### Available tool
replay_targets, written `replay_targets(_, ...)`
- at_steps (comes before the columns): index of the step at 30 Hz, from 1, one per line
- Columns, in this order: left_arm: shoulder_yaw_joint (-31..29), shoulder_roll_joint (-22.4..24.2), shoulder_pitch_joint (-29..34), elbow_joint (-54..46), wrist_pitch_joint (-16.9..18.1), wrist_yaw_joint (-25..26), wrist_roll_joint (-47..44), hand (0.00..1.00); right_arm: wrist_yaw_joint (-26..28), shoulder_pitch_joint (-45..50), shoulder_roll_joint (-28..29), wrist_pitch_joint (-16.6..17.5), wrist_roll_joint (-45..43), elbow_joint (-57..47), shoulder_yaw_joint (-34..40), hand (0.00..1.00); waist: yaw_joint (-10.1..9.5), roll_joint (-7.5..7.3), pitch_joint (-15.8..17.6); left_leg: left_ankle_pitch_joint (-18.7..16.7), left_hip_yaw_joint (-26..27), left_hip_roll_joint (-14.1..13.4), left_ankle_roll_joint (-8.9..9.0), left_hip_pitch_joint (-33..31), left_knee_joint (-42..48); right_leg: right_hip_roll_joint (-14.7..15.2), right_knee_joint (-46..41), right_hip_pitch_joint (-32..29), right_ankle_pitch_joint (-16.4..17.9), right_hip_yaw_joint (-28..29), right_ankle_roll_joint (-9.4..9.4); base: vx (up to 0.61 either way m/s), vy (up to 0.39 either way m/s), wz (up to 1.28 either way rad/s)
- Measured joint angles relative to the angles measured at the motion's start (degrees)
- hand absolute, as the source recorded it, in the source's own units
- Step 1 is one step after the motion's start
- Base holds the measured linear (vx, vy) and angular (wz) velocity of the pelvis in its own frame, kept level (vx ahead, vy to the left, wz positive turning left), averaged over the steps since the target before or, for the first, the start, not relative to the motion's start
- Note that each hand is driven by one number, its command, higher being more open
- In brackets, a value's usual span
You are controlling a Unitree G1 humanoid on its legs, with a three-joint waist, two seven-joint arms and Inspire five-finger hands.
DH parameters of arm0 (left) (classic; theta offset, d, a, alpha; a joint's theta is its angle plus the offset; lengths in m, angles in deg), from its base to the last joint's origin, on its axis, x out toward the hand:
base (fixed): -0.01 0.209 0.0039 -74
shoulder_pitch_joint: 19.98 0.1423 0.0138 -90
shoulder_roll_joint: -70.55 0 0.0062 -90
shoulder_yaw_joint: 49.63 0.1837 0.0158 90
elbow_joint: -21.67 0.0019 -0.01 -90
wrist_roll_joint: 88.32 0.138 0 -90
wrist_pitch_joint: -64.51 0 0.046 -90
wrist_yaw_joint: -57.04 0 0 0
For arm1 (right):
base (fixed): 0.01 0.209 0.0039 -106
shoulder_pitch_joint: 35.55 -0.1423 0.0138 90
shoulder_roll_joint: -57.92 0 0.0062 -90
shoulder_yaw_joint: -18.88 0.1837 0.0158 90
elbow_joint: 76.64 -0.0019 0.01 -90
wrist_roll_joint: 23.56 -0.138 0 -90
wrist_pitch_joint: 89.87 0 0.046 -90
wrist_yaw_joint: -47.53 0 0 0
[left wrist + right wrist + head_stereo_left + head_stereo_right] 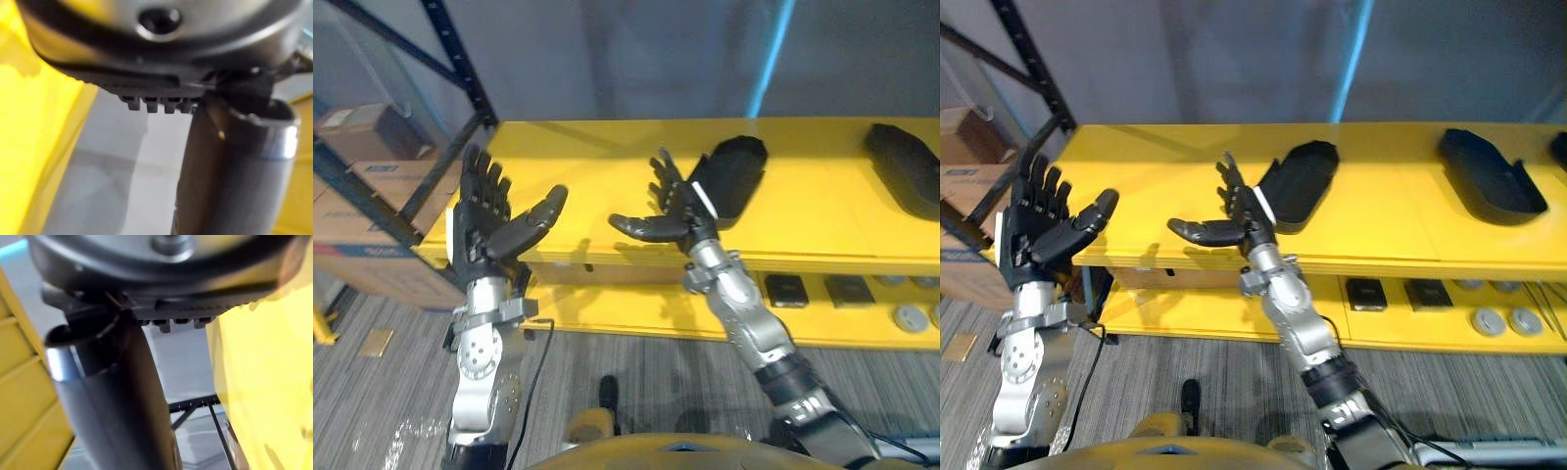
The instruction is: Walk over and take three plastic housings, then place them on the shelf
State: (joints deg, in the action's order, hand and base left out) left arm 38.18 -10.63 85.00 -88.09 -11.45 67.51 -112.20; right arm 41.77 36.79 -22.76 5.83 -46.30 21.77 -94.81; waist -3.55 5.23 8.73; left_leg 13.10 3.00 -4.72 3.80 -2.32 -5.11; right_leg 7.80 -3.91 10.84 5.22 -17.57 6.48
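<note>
Both hands empty, fingers spread: left hand (484,220) idle at 9 o'clock, right hand (671,211) just beside the black housing (734,176) on the yellow bench (607,157), at its 9 o'clock. I'd reach right over it before curling round the rim — 2nd housing (1489,176) waits at 3 o'clock

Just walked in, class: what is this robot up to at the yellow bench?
Both hands are raised, open and empty. The right hand hovers beside a black plastic housing lying on the yellow bench; the left hand is by the bench's left end. A second housing lies further right. Nothing is picked up yet.
</note>
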Motion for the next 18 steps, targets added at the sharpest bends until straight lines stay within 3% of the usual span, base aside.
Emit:
replay_targets(5, 2.1, 1.1, 6.1, 0.0, -0.2, -4.9, -0.3, 1.00, -4.0, -2.9, 6.4, 0.0, 4.0, 7.6, -4.0, 1.00, -2.41, -0.77, -0.5, 0.0, -0.8, 0.2, 0.00, -0.5, 0.0, 0.0, 0.0, 0.3, 0.3, -1.2, 0.14, -0.04, -0.009, 0.13)
replay_targets(9, 3.5, 2.4, 7.7, 0.1, -0.3, -7.5, -0.9, 1.00, -9.0, -5.2, 7.7, 0.0, 4.6, 10.1, -4.1, 1.00, -2.72, -1.05, -0.9, -0.1, -1.6, 0.3, 0.15, -1.3, 0.0, -0.1, 0.1, 0.2, 0.3, -2.7, 0.18, -0.04, -0.017, 0.19)
replay_targets(11, 4.3, 2.3, 8.1, 1.1, -0.3, -8.8, -1.0, 1.00, -15.0, -6.8, 8.4, -1.3, 7.5, 12.3, -4.0, 1.00, -2.73, -2.21, -1.5, -2.4, -0.9, 0.8, 2.99, -2.0, 0.4, 1.1, 1.5, 0.1, 0.0, -3.2, -0.35, -0.02, 0.019, 0.16)
replay_targets(12, 4.8, 2.2, 8.1, 2.4, -0.3, -9.9, -1.0, 1.00, -18.9, -7.1, 9.6, -2.0, 9.0, 13.8, -3.7, 1.00, -3.10, -2.86, -2.0, -1.6, -0.6, 1.7, 0.84, -3.0, 4.8, 1.6, 2.4, 0.2, -0.4, -3.4, 0.08, 0.04, 0.031, 0.02)
replay_targets(13, 5.3, 2.2, 8.2, 2.7, -0.3, -10.3, -1.0, 1.00, -20.6, -7.1, 9.9, -2.3, 9.0, 14.3, -3.6, 1.00, -3.33, -2.27, -2.2, -2.9, -1.0, 1.6, -0.40, -2.5, 4.6, 1.2, 2.4, 0.3, -0.6, -3.0, 0.14, 0.07, -0.008, 0.01)
replay_targets(15, 6.9, 2.0, 7.9, 3.8, -0.3, -11.0, -1.1, 1.00, -25.0, -7.1, 11.1, -2.9, 9.0, 16.3, -2.9, 1.00, -3.13, -2.42, -2.8, -0.8, -0.9, 1.7, -0.73, -1.2, 0.8, 1.2, 3.1, 0.1, -1.3, -2.9, 0.41, 0.05, -0.022, 0.03)
replay_targets(18, 9.1, 2.1, 7.7, 3.9, -0.3, -12.5, -1.5, 1.00, -28.7, -7.1, 11.7, -3.6, 10.0, 18.1, -2.3, 1.00, -2.92, -2.31, -2.8, -0.5, -0.5, 1.9, -0.94, -0.8, 0.3, 1.4, 2.9, 0.0, -1.4, -2.6, 0.54, 0.00, 0.000, -0.03)
